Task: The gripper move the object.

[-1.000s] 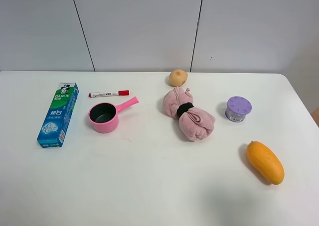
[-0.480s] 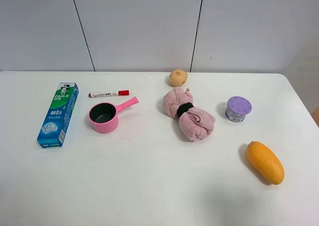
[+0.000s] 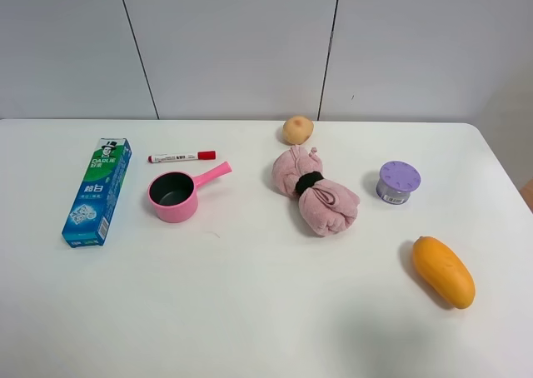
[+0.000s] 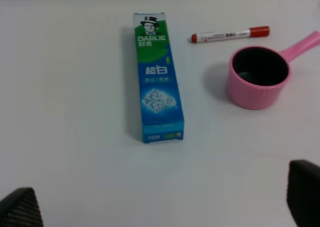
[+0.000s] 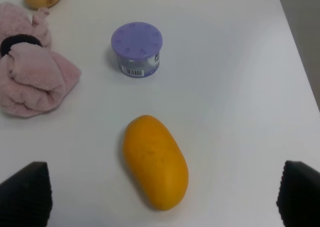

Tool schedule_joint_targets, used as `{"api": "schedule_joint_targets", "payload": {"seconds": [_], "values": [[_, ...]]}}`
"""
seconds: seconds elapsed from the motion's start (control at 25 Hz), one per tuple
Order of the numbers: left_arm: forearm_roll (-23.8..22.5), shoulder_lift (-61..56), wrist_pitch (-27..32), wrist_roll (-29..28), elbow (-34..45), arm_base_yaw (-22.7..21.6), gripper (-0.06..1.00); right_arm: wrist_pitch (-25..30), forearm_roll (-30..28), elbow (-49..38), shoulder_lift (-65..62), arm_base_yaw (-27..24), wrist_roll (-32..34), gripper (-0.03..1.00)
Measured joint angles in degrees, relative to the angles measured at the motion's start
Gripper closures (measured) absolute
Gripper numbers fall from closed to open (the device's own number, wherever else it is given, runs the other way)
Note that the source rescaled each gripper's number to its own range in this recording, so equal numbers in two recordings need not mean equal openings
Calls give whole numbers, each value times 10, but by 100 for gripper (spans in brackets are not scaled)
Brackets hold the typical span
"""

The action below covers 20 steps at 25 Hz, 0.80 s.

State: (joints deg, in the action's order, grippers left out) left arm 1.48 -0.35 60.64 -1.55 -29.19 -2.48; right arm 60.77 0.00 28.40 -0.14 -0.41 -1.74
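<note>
The blue-and-green DARLIE toothpaste carton (image 3: 97, 191) lies flat at the table's left, long side running front to back. It also shows in the left wrist view (image 4: 156, 78). My left gripper (image 4: 162, 203) hovers above the table short of the carton's near end, open and empty; only its two black fingertips (image 4: 19, 208) show, wide apart. My right gripper (image 5: 162, 194) is open and empty over the right side, above an orange mango (image 5: 155, 160). Neither arm shows in the exterior high view.
A red-capped white marker (image 3: 181, 156) and a pink toy saucepan (image 3: 177, 195) lie right of the carton. A pink cloth bundle (image 3: 315, 190), a small peach (image 3: 297, 130), a purple-lidded jar (image 3: 398, 181) and the mango (image 3: 443, 271) lie further right.
</note>
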Motion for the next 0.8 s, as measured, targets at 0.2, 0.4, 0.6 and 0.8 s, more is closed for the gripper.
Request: {"api": "schedule_joint_targets", "payload": {"seconds": [0.2,0.4,0.6,0.8], "values": [[1,0,0,0,0,-17,-6,0,0,0,0,0,0,-3],[1,0,0,0,0,-17,-6,0,0,0,0,0,0,-3],[1,0,0,0,0,-17,-6,0,0,0,0,0,0,-3],[1,0,0,0,0,-17,-6,0,0,0,0,0,0,-3]]}}
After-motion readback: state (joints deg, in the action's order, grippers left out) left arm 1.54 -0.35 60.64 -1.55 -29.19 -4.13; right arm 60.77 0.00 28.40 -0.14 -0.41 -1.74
